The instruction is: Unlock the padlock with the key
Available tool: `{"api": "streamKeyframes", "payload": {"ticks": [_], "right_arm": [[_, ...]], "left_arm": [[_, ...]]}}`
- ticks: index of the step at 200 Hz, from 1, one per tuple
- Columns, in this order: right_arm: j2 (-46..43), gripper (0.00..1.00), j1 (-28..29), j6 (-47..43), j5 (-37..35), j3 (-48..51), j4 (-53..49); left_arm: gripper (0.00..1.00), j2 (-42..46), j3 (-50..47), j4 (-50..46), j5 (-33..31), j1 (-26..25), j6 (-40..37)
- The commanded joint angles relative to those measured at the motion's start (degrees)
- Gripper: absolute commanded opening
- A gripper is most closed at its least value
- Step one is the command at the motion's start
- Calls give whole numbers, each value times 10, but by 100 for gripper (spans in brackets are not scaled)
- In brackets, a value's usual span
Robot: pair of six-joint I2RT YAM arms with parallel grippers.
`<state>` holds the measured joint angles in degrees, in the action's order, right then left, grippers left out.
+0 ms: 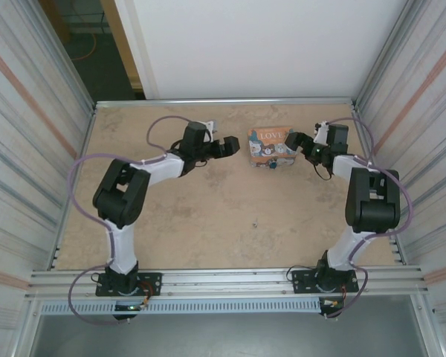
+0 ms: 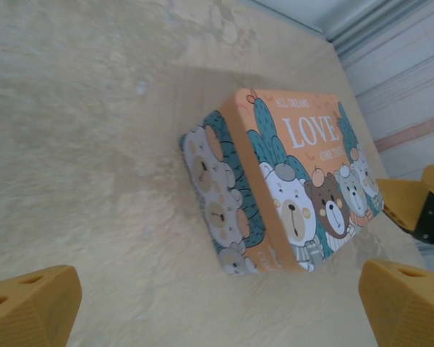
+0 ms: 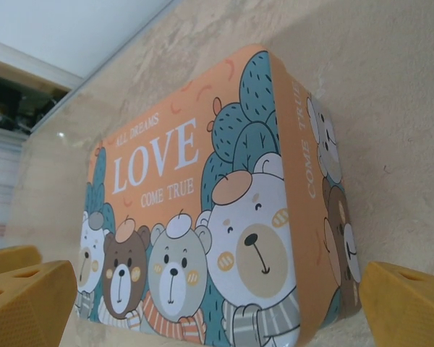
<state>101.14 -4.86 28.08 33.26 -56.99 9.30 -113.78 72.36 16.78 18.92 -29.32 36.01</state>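
The orange "LOVE" tin box (image 1: pixel 270 144) lies flat at the back middle of the table. A tiny blue spot at its near edge looks like the padlock (image 1: pixel 271 165), too small to make out; it is hidden in both wrist views. No key is visible. My left gripper (image 1: pixel 227 146) hovers just left of the tin, open, its yellow fingers (image 2: pixel 30 306) spread wide with bare table between them. My right gripper (image 1: pixel 297 141) hovers just right of the tin, open, its fingers (image 3: pixel 409 308) spread, facing the tin's (image 3: pixel 202 217) lid and short side.
Striped curtains (image 1: pixel 30 149) close in the table on the left and right, and a rail (image 1: pixel 223 282) runs along the near edge. Bare tabletop (image 1: pixel 230 216) stretches between the tin and the arm bases. The right gripper's yellow fingers (image 2: pixel 405 204) show beyond the tin (image 2: pixel 289 181) in the left wrist view.
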Motion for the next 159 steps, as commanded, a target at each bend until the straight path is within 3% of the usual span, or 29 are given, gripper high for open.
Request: {"api": "streamKeyframes", "payload": {"ticks": [1,72,92,159], "right_arm": [[24,99,2,-4,22,-27,-17],[77,100,9,-45,32,-75,-49],[84,95,11,-52,45,-85,-53],[82,89,22,-77,54,-94,-87]], "left_arm": [[99,-34,45,17,36,-4,37],[99,-137,155,0,81,-29,55],[99,-156,178,-1,90,-37,59],[85,-193,231,-2,137,-47,69]]}}
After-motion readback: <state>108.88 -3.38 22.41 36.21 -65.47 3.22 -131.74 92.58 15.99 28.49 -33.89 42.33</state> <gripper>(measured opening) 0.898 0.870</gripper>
